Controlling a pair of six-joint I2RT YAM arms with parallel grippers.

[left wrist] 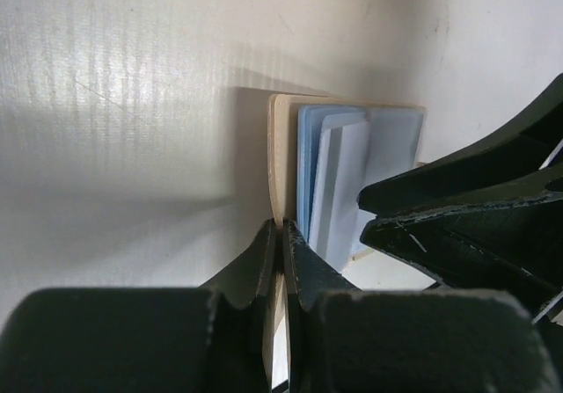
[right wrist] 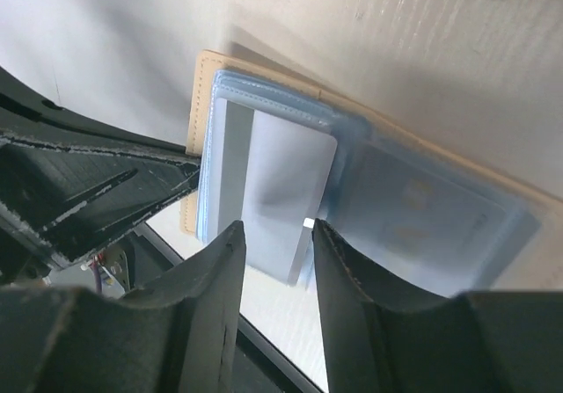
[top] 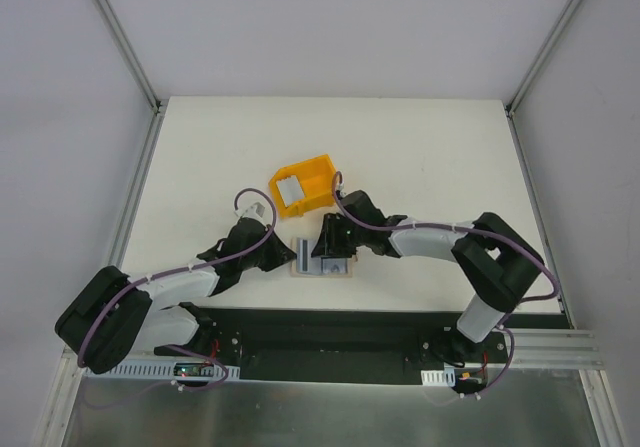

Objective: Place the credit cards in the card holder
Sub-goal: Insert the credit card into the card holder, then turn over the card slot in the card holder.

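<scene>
**A:** From above, where is your holder?

**B:** Your holder (top: 312, 263) lies open on the worktop (top: 200, 167), just ahead of the arm bases. It sits between your left claw (top: 288, 255) and your right claw (top: 335, 255). Behind it stands the yellow bin (top: 322, 179) with a grey card (top: 290, 191) inside.

**A:** And your left wrist view?

**B:** Your left claw is pressed together, pinching the holder's beige cover at its near edge. Pale blue sleeves (left wrist: 396, 138) lie on that cover, with a loose card (left wrist: 345, 191) on them. The right claw's fingers (left wrist: 457, 208) reach in from the right.

**A:** Right wrist?

**B:** Your right claw is spread, its jaws standing either side of the loose card's near end. That card lies on the sleeves. I can't tell whether either jaw touches it. The left claw shows dark at the left, on the cover's edge.
</scene>
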